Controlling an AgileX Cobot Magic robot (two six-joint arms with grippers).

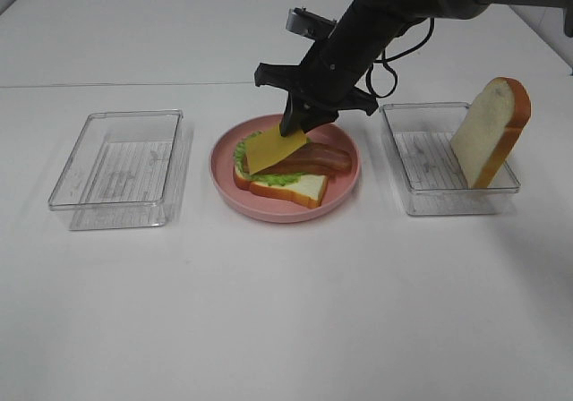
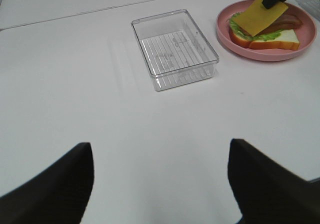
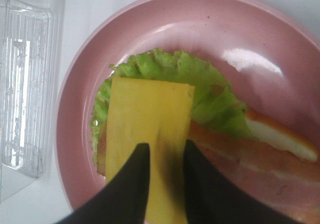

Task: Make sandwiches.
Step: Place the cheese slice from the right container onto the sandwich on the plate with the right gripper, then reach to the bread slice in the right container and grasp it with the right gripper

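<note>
A partial sandwich point(image 1: 285, 179) lies on the pink plate point(image 1: 345, 182): one bread slice with green lettuce point(image 3: 200, 81) and brown bacon point(image 1: 315, 157) on it. My right gripper point(image 1: 296, 122) is shut on one edge of a yellow cheese slice point(image 1: 271, 150) and holds it tilted over the lettuce and bacon; the right wrist view shows its fingers point(image 3: 131, 184) pinching the cheese point(image 3: 145, 114). A second bread slice point(image 1: 491, 131) stands on edge in the right clear box point(image 1: 421, 195). My left gripper point(image 2: 160, 151) is open and empty, high over bare table, well away from the plate point(image 2: 260, 54).
An empty clear box point(image 1: 121, 164) stands left of the plate; it also shows in the left wrist view point(image 2: 175, 49). White table surface stretches in front of the plate and boxes.
</note>
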